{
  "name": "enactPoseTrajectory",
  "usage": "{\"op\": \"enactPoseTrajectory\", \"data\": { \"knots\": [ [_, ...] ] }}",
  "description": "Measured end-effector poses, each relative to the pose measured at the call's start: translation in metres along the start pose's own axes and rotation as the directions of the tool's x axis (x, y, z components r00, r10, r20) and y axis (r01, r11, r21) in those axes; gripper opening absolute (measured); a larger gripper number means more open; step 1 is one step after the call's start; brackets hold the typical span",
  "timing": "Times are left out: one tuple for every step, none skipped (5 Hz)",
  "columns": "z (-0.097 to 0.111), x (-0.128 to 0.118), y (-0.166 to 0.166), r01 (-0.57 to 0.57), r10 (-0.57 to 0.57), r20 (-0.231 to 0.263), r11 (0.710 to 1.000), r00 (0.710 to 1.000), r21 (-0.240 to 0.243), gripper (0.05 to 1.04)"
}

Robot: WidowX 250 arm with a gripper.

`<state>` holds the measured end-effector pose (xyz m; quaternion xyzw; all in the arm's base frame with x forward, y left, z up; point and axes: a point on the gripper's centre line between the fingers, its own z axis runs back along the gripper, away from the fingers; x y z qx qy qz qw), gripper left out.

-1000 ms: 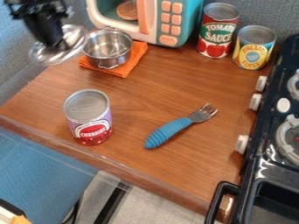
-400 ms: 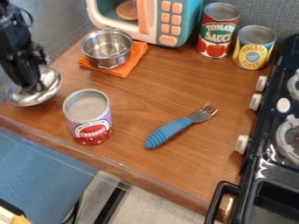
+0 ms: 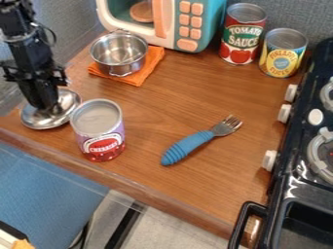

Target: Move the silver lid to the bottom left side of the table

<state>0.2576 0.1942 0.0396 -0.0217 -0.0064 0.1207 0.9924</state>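
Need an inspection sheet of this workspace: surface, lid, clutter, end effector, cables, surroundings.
Surface: brown wood-look table; no spills seen.
Lid: silver lid at the table's left side, left of the cherries can; cannot tell if it rests fully.
Clutter: cherries can upright; blue-handled fork lying flat; metal pot, uncovered, on orange cloth; tomato sauce can and pineapple can upright at the back.
End effector: black end effector over the lid, pointing down; grip unclear.
Cables: nothing seen on the table.
Surroundings: toy microwave at the back, black stove on the image's right.
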Motion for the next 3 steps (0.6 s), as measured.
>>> {"op": "enactPoseTrajectory", "data": {
  "knots": [
    [0.005,-0.002,-0.005,0.041,-0.041,-0.001,0.999,0.999,0.017,0.659],
    [0.038,-0.004,-0.014,0.129,-0.132,0.066,0.990,0.989,0.060,0.941],
    [0.059,-0.008,-0.022,0.192,-0.198,0.109,0.980,0.974,0.058,1.009]
  ]
}}
